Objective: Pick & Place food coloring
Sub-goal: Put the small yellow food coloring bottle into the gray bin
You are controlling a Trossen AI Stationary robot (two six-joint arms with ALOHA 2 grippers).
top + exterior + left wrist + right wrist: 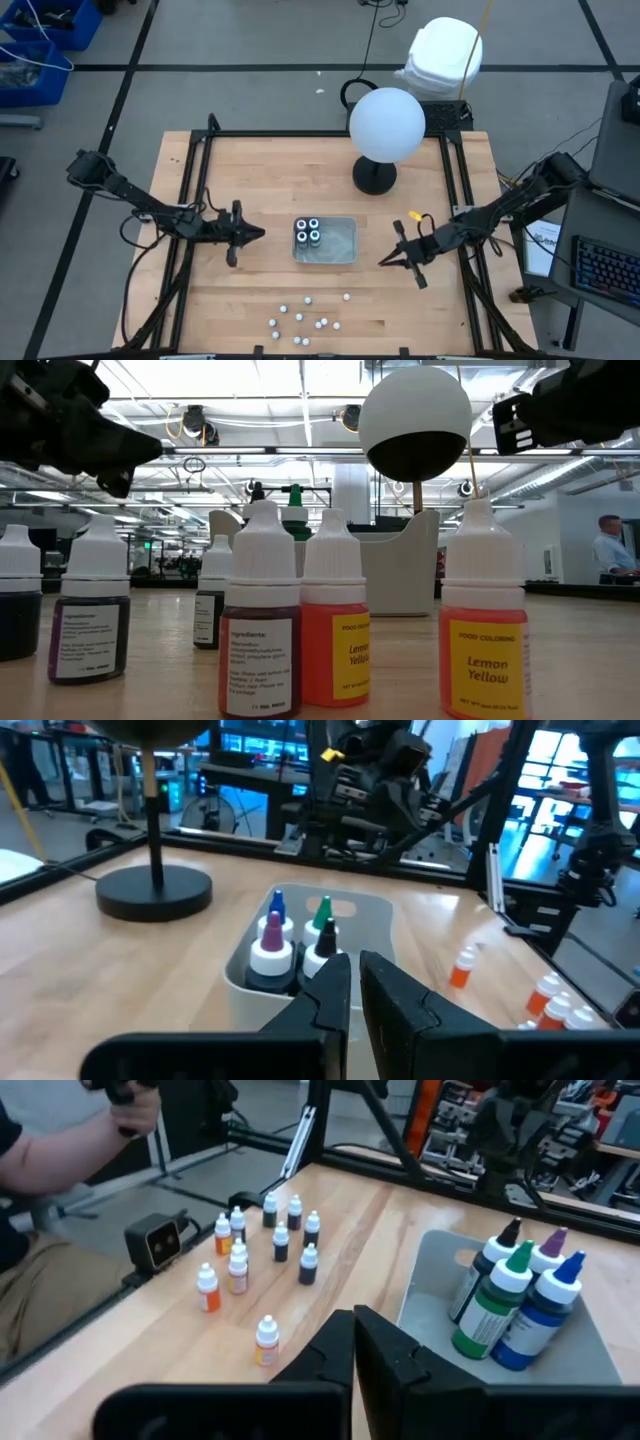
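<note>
Four larger food coloring bottles (308, 233) with black, purple, green and blue tips (515, 1295) stand upright in the left end of a grey shallow tray (340, 243) at mid-table. Several tiny white-capped food coloring bottles (300, 318) stand loose on the wood near the table's near edge; in the low view some read Lemon Yellow (485, 635). My left gripper (258, 235) hovers shut just left of the tray, pointing at it. My right gripper (384, 262) hovers shut to the right of the tray, a little nearer the near edge.
A lamp with a white globe (387, 124) and a black round base (375, 178) stands behind the tray. Black frame rails (190, 200) run along the table's sides. A small camera box (158, 1240) sits at the near edge, with a person's arm (60, 1140) beyond it.
</note>
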